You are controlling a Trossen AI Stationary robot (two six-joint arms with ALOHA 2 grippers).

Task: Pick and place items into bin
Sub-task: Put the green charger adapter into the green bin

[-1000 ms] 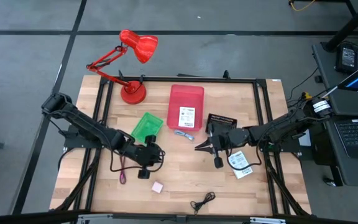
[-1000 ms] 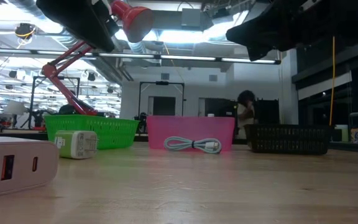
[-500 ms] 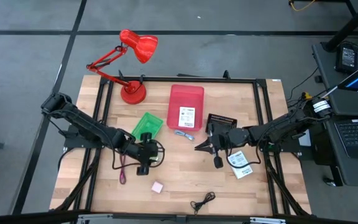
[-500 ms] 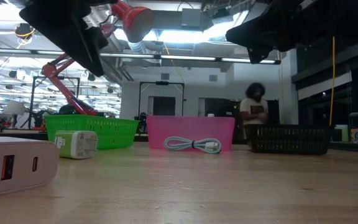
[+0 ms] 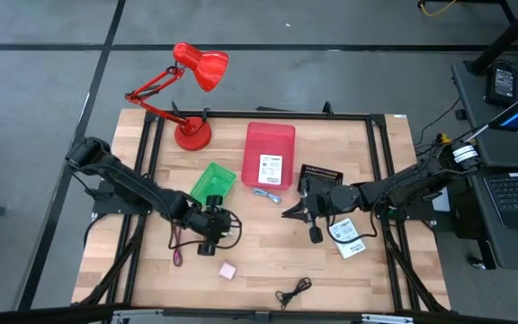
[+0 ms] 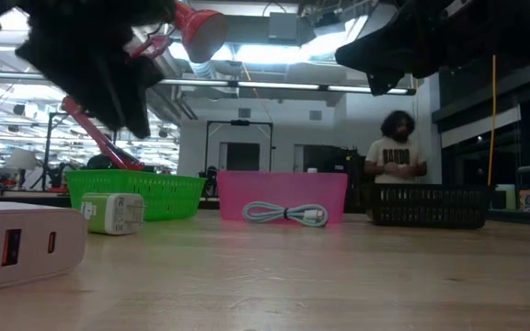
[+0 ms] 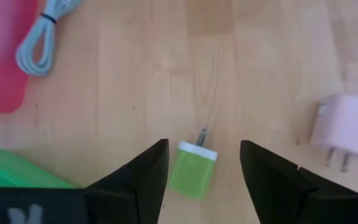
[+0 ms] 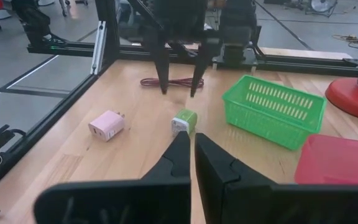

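Observation:
The green-white piece [image 7: 192,169] lies flat on the wooden table, plug prongs toward my right arm. My left gripper [image 7: 202,149] hovers open over it, pointing down, one finger on each side, not touching; the right wrist view shows the left gripper [image 8: 179,90] above the green-white piece [image 8: 184,120]. My right gripper [image 5: 288,213] waits shut at mid-table. The red bin [image 5: 269,135] holds a white packet [image 5: 271,168]. A bluish cord [image 5: 266,193] lies at the bin's near end. A second white packet [image 5: 347,238], a purple cord [image 5: 178,238] and a black cord [image 5: 293,290] lie loose.
A green basket [image 5: 212,183] stands just beyond the left gripper, and a black basket [image 5: 320,175] beside the right arm. The red desk lamp [image 5: 192,90] stands at the far left. A person [image 6: 398,152] stands in the room behind the table.
My left arm has come down toward the green-white piece, which has stayed where it lay on the table. The person in the room behind has walked to the right.

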